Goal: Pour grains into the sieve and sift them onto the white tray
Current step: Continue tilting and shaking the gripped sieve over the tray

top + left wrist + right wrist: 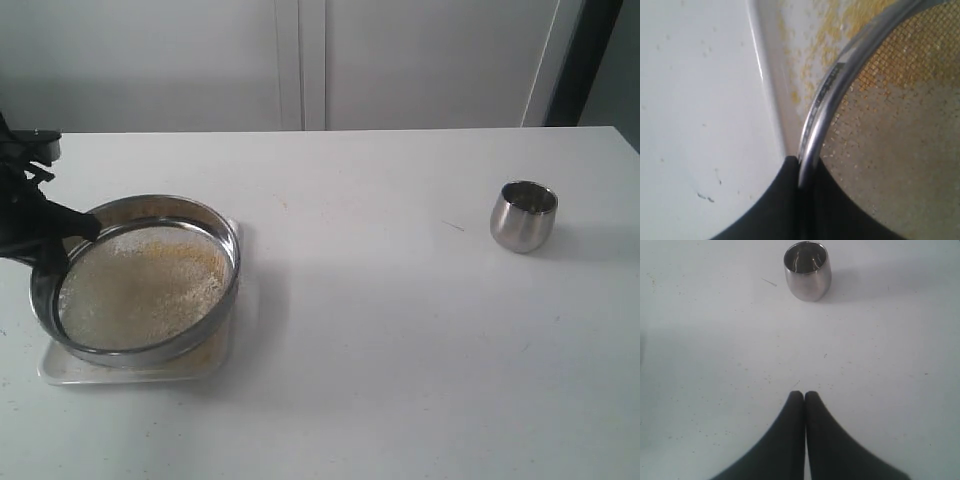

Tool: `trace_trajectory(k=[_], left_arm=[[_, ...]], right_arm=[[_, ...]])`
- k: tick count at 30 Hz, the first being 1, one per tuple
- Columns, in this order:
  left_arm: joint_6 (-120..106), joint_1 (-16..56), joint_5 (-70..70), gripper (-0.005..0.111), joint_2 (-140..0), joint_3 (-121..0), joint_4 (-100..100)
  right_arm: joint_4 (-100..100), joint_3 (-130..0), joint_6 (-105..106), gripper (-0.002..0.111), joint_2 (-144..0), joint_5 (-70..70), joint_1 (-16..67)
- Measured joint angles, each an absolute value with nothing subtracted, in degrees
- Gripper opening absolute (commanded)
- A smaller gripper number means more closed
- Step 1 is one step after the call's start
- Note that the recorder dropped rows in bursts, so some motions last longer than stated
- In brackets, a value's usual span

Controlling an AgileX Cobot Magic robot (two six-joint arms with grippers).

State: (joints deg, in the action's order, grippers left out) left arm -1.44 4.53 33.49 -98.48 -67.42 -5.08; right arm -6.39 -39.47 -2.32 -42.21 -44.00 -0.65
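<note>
- My left claw (801, 172) is clamped on the thin steel rim of the sieve (825, 100), with one finger inside the ring and one outside.
- My right claw (805, 396) is pressed together and holds nothing. The steel cup (807, 270) stands on the table (400, 330), well past its tips.
- The grains (150, 275) lie on the mesh, spread out from my left claw across the sieve. Some yellow ones are already down on the white tray (60, 368), just past my left fingertips.
- The sieve hangs over the tray and looks tipped, with my side higher, I think.
- What could go wrong:
- My pinch is on a thin, smooth edge. If I shake hard, the ring could slip or twist out of my left claw and drop.
- The sieve is about as wide as the tray. If I swing it too far from my claw's spot, fine grains could fall past the low rim and onto the table.
- If I tip it more, the grains could slide to the far side and jump over the wall.
- If the ring bumps the tray, the tray could slide away.
- Writing:
- There is a small dark mark (829, 82) on the rim just beyond my left fingertips. It is too blurry for me to read.
- I see no other brand, label or words on anything.
</note>
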Motion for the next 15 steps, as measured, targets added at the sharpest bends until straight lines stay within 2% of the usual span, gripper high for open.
trace_trajectory(k=[3, 6, 10, 13, 15], left_arm=[[4.93, 2.85, 33.20, 0.000, -98.60, -67.42, -7.39], [-5.81, 5.41, 32.76, 0.000, -98.60, -67.37, -9.34], [6.97, 2.81, 30.18, 0.000, -99.18, -67.96, -8.31], [1.20, 4.72, 29.59, 0.000, -98.94, -67.97, -5.86], [6.37, 4.08, 29.86, 0.000, -99.16, -67.97, -6.83]], right_arm=[[-6.39, -39.47, -2.32, 0.000, -42.21, -44.00, -0.65], [-6.39, -39.47, -2.32, 0.000, -42.21, -44.00, -0.65], [-6.39, -39.47, -2.38, 0.000, -42.21, -44.00, -0.65], [-6.39, -39.47, -2.38, 0.000, -42.21, -44.00, -0.65], [-6.39, -39.47, -2.38, 0.000, -42.21, -44.00, -0.65]])
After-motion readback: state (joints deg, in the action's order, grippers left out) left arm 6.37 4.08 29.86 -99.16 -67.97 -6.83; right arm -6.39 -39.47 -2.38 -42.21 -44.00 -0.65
